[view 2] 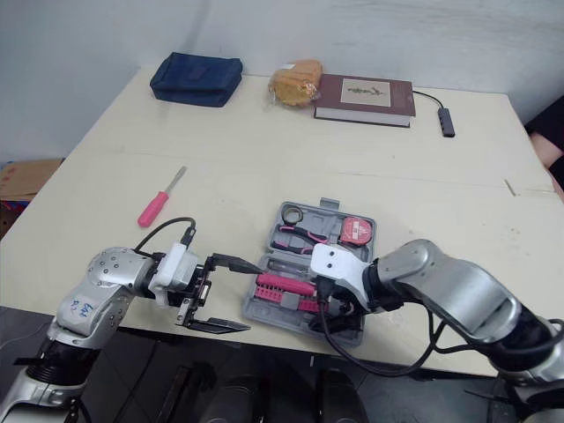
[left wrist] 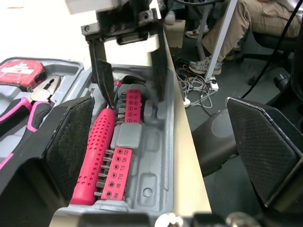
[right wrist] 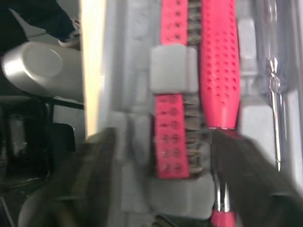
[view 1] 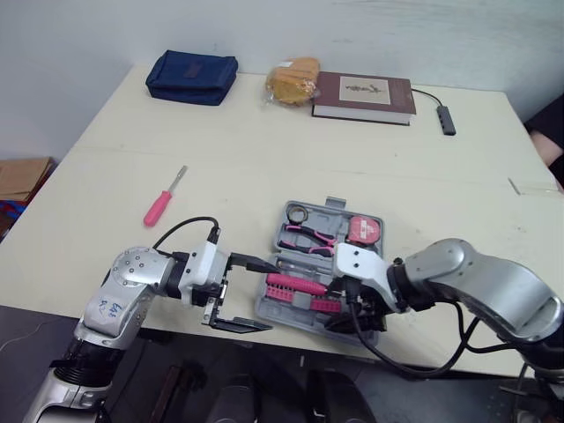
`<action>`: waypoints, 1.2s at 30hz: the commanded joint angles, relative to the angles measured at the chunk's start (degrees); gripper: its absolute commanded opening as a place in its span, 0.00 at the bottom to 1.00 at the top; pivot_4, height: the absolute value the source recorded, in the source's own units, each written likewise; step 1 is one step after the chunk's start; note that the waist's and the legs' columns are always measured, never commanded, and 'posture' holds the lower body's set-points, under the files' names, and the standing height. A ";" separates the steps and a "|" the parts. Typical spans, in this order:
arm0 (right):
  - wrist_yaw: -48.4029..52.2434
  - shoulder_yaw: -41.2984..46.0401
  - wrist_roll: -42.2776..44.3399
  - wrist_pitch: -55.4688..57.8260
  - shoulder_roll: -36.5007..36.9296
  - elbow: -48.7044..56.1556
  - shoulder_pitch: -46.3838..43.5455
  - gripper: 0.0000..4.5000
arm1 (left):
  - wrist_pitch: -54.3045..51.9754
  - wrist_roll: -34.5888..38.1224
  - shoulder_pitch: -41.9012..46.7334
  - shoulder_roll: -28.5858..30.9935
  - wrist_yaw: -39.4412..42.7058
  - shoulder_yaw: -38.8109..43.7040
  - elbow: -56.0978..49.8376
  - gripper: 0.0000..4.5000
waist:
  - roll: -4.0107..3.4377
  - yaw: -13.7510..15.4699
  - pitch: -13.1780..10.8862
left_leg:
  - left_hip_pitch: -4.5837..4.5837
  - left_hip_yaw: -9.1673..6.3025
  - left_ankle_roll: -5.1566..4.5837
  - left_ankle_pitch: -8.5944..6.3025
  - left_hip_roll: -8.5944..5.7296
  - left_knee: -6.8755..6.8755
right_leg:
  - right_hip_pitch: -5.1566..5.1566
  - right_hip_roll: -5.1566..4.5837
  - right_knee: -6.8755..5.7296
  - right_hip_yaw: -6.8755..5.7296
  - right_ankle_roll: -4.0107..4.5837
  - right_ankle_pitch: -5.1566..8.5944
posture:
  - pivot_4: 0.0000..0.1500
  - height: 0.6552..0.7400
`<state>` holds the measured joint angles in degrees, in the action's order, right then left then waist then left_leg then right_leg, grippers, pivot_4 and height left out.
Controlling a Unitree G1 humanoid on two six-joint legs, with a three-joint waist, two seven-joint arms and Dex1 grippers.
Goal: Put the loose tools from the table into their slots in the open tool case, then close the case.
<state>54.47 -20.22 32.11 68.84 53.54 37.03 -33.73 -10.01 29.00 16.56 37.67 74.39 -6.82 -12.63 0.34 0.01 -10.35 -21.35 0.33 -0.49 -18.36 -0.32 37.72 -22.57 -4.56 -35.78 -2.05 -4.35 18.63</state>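
Note:
The grey tool case [view 1: 331,205] lies open near the table's front edge, holding a red tape measure [view 1: 364,230], pink-handled pliers [view 1: 304,236], a pink bit driver [left wrist: 94,151] and pink bit strips [right wrist: 170,137]. One pink screwdriver [view 1: 163,201] lies loose on the table, far left of the case. My right gripper [left wrist: 130,71] hangs open over the case's near half, its fingers straddling the bit strips. My left gripper [view 1: 257,295] stands open just left of the case at the table's edge, holding nothing.
Along the table's back edge sit a blue pouch [view 1: 192,77], a yellow bag [view 1: 293,81], a brown book [view 1: 364,96] and a cabled adapter [view 1: 448,120]. A person's legs [left wrist: 251,23] show beyond the table. A cardboard box [view 1: 22,176] stands at the left.

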 commanded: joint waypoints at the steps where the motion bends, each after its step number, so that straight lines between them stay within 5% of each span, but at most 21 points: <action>1: 4.09 9.74 4.87 -2.50 4.25 4.76 1.55 0.86 | -0.04 0.31 -0.24 0.06 -0.26 0.66 -1.30 1.00 | 0.00 -0.03 0.00 | 0.01 0.00 0.00 0.00 0.00 0.00 | 0.01 0.00 0.01 0.00 0.00 0.00 | 1.00 1.00; 7: 4.37 21.12 6.82 -17.27 -1.54 3.80 12.61 0.81 | 0.69 -0.19 0.18 -0.43 -0.63 0.62 -0.48 1.00 | 0.02 -0.13 0.01 | 0.03 -0.05 -0.16 -0.09 0.00 -0.04 | 0.07 0.01 0.06 -0.07 -0.01 0.00 | 1.00 1.00; 9: 6.00 22.44 6.35 -24.02 -4.59 3.06 17.28 0.67 | 0.89 -0.43 0.70 -0.71 -0.63 0.44 -0.01 1.00 | 0.02 -0.10 0.01 | 0.05 -0.03 -0.15 -0.09 0.00 -0.01 | 0.08 0.04 0.01 -0.05 -0.02 -0.01 | 1.00 1.00; 15: 4.67 19.17 -1.43 -38.78 -10.71 -3.22 23.66 0.03 | 1.07 -0.95 2.15 -1.29 -0.31 0.13 1.19 1.00 | 0.03 -0.10 0.01 | 0.08 -0.01 -0.17 -0.09 -0.01 0.17 | 0.13 0.05 -0.15 -0.03 -0.04 -0.02 | 1.00 1.00; 27: 6.74 10.80 -16.54 -57.00 -10.60 -15.67 29.43 0.01 | 1.61 -1.64 3.11 -1.21 -0.14 0.28 2.31 1.00 | 0.02 -0.09 0.01 | 0.08 -0.02 0.04 0.02 -0.01 0.20 | 0.12 0.06 -0.16 -0.03 -0.03 -0.01 | 1.00 1.00; 36: 2.90 6.73 -21.33 -54.76 -11.11 -18.88 32.53 0.01 | 1.79 -2.04 2.97 -1.07 -0.10 0.59 2.34 1.00 | 0.08 -0.10 0.05 | 0.18 -0.04 0.05 0.03 -0.01 0.21 | 0.21 0.05 -0.16 -0.03 -0.03 -0.01 | 1.00 1.00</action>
<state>58.56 -11.09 13.90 11.27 42.36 19.87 -3.03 -9.20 26.79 19.39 36.46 74.10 -7.14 -10.03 0.43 -0.09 -10.30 -21.16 0.28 -0.44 -18.33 -0.33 37.92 -22.35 -4.50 -35.95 -2.08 -4.38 18.61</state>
